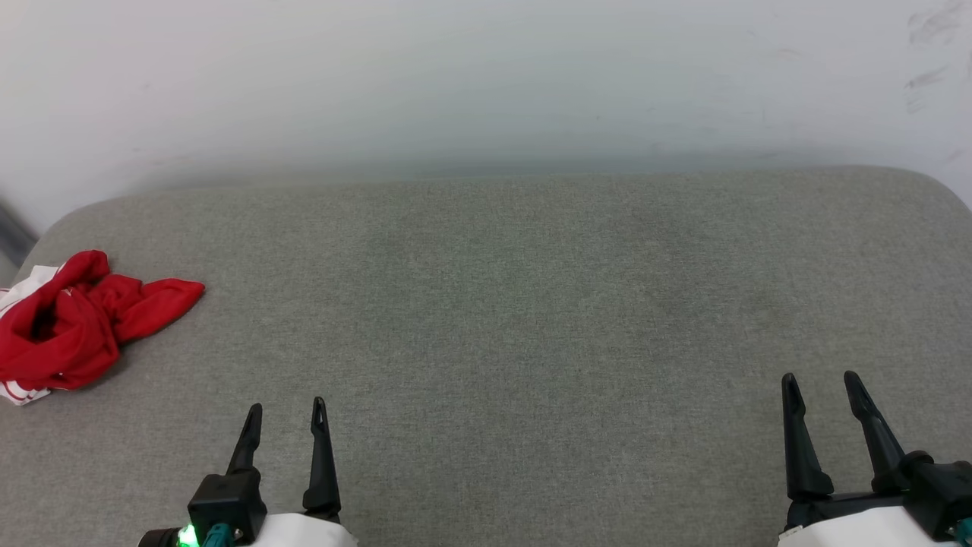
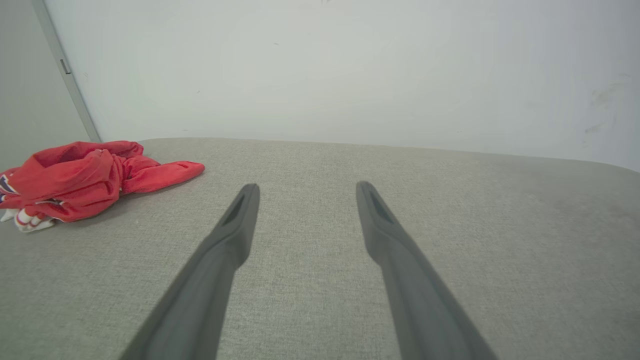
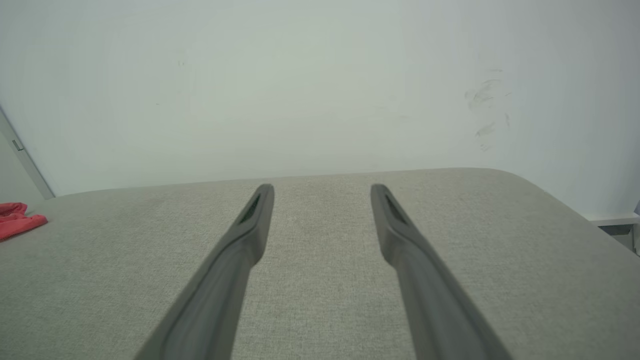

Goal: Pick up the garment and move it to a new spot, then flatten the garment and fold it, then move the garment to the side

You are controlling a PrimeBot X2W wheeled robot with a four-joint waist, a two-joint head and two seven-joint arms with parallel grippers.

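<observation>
Wide grey woven-fabric cushion surface (image 1: 531, 304) with rounded far corners, backed by a pale off-white wall (image 1: 486, 76). At the far left of the left wrist view, a narrow grey vertical strip (image 2: 65, 75) runs up the wall.

Far left of the cushion, close to its left edge: the garment (image 1: 76, 323), a red jersey-style T-shirt, lies in a crumpled heap. White sleeve cloth shows along its left rim. Red-and-white striped trim peeks out at the near lower corner. One red flap trails toward the right, flat on the cushion. The print is not readable, with only a scrap of dark lettering at the heap's left edge in the left wrist view.

Lower left of the head view: the left gripper (image 1: 286, 414), two long dark fingers pointing away from the robot. Jaws spread wide, grey fabric visible between them. A small green light (image 1: 186, 535) glows at its base. The garment sits ahead of it and to its left, well apart.

Lower right: the right gripper (image 1: 822, 384), jaws likewise spread wide over bare cushion. From its wrist view the garment is a red sliver at the left edge, far off. Neither gripper's tips touch the cushion.

Upper right on the wall: faint dark scuff marks (image 1: 930, 30).
</observation>
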